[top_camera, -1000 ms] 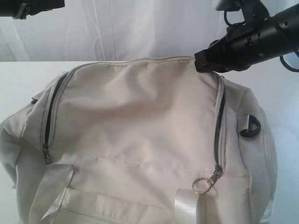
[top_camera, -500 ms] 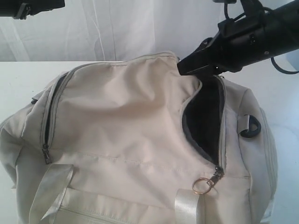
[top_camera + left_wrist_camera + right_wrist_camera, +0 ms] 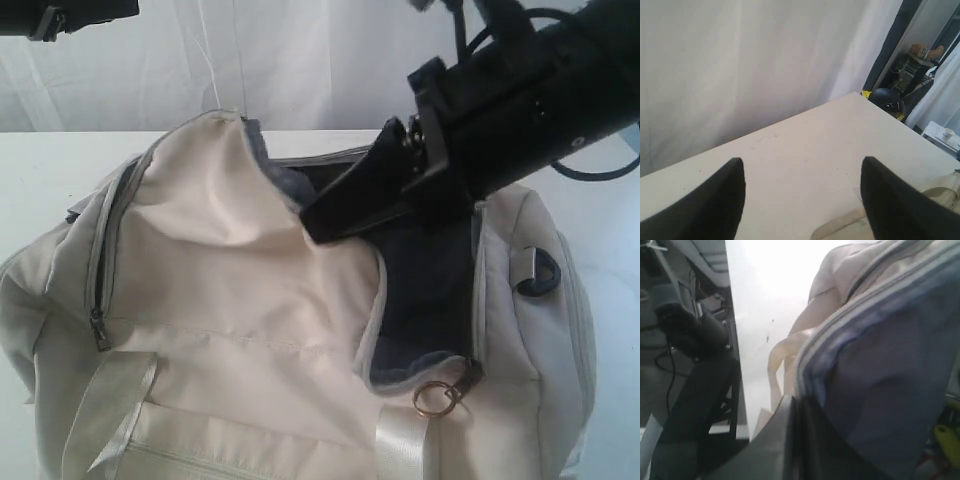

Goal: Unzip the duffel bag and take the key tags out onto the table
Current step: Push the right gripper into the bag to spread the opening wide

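The right gripper [image 3: 315,222] has its jaws together, pinching the flap [image 3: 250,190] of the bag [image 3: 230,330] at mid-frame. The dark opening [image 3: 425,290] lies just lower right of them, its long axis running top to bottom. No key tags show inside. The left gripper [image 3: 802,161], jaws apart, hangs far off at upper left, so the right arm is nearer.

The bench [image 3: 50,165] is a plain white, flat surface. One item lies directly on it: the duffel bag [image 3: 230,300], cream-white, zip side up, covering most of the visible surface. Bare bench shows behind the bag and at both of its ends.
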